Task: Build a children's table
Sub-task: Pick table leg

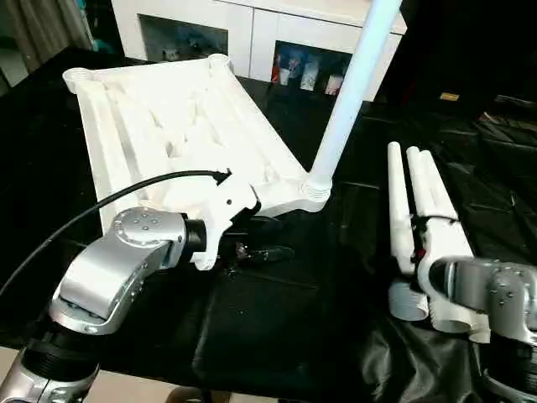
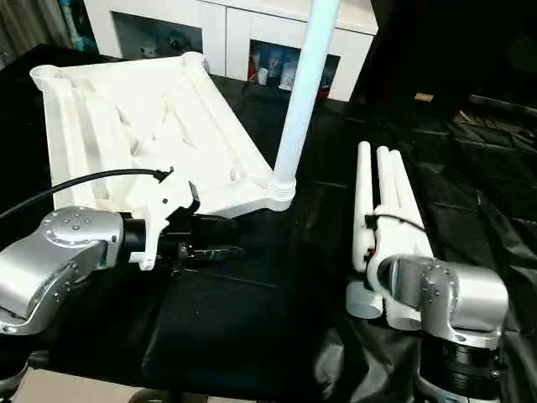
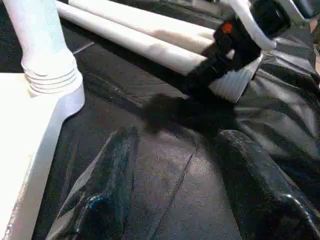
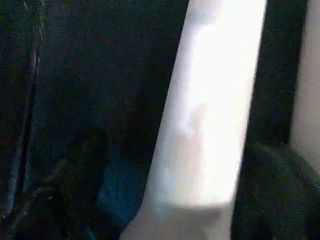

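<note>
White cabinet (image 1: 252, 34) with glass doors stands behind the black-sheeted work table (image 1: 277, 327). On the sheet's far left part the children's table (image 1: 168, 126) lies ribbed underside up, one leg (image 1: 348, 92) upright in its near right corner socket. Three loose legs (image 1: 419, 210) lie side by side toward the right edge. Left gripper (image 1: 264, 252) reaches level across the sheet just before that socket, fingers spread and empty. Right gripper (image 3: 220, 55) points down over the loose legs, fingers wide around one leg's end.
</note>
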